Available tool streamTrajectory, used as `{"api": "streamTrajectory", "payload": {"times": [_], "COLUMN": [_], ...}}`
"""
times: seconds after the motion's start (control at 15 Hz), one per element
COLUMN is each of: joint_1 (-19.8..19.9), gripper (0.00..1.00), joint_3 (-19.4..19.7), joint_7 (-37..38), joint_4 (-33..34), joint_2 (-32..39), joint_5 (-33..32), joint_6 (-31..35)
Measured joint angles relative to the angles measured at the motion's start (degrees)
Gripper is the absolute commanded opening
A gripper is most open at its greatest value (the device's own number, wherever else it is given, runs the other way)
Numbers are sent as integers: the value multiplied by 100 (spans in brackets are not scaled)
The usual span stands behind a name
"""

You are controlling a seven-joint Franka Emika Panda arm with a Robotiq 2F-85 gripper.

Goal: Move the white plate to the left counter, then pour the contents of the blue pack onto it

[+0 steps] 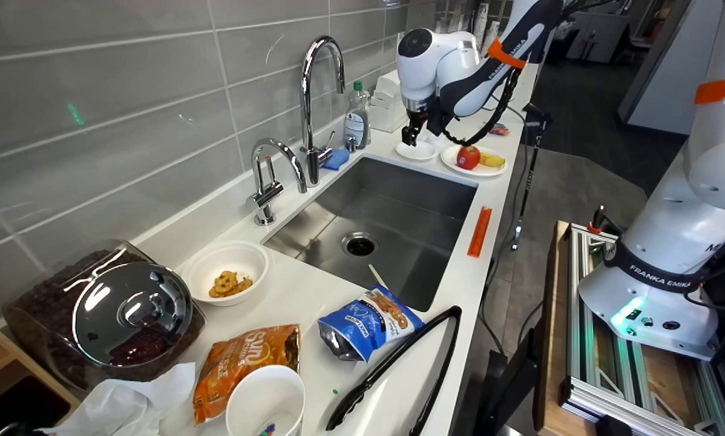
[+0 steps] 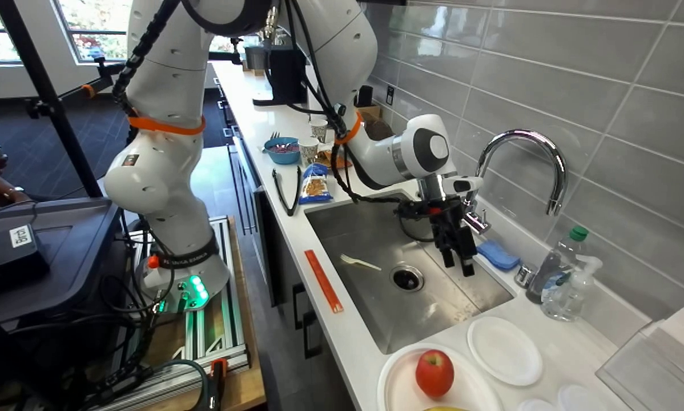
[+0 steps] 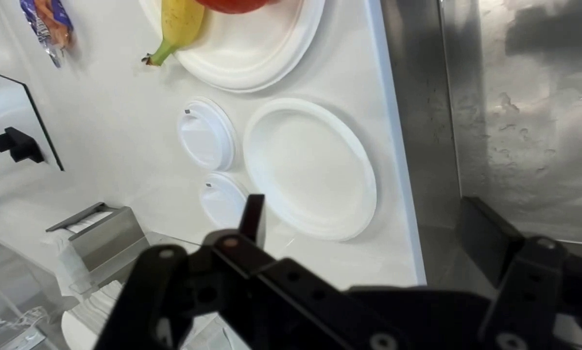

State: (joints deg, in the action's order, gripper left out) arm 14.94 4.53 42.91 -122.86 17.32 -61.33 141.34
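Observation:
The white plate (image 3: 310, 167) lies flat on the narrow counter past the sink, and in both exterior views it sits close to the sink's edge. My gripper (image 2: 458, 267) hangs in the air over the sink side, apart from the plate. In the wrist view the fingers (image 3: 490, 238) stand wide apart with nothing held between them. The blue pack (image 1: 368, 321) rests on the left counter (image 1: 296, 293), at the sink's opposite end. Its silvery inside shows at one end, facing away from the sink; the contents are hidden.
Beside the plate are a dish (image 2: 396, 382) with an apple and banana, and two white lids (image 3: 206, 136). Faucets (image 1: 309, 109), soap bottles (image 2: 553, 268) and the sink (image 1: 393, 206) lie between. Near the pack are tongs (image 1: 393, 357), an orange bag (image 1: 247, 363), a bowl (image 1: 202, 266) and a cup (image 1: 265, 393).

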Motion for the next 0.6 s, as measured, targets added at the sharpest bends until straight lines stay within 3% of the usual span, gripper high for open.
{"api": "streamTrajectory", "payload": {"times": [0.6], "joint_1": [-204], "gripper": [100], "joint_3": [479], "joint_7": [-35], "joint_4": [704], "joint_2": [889], "joint_5": [16], "joint_6": [157]}}
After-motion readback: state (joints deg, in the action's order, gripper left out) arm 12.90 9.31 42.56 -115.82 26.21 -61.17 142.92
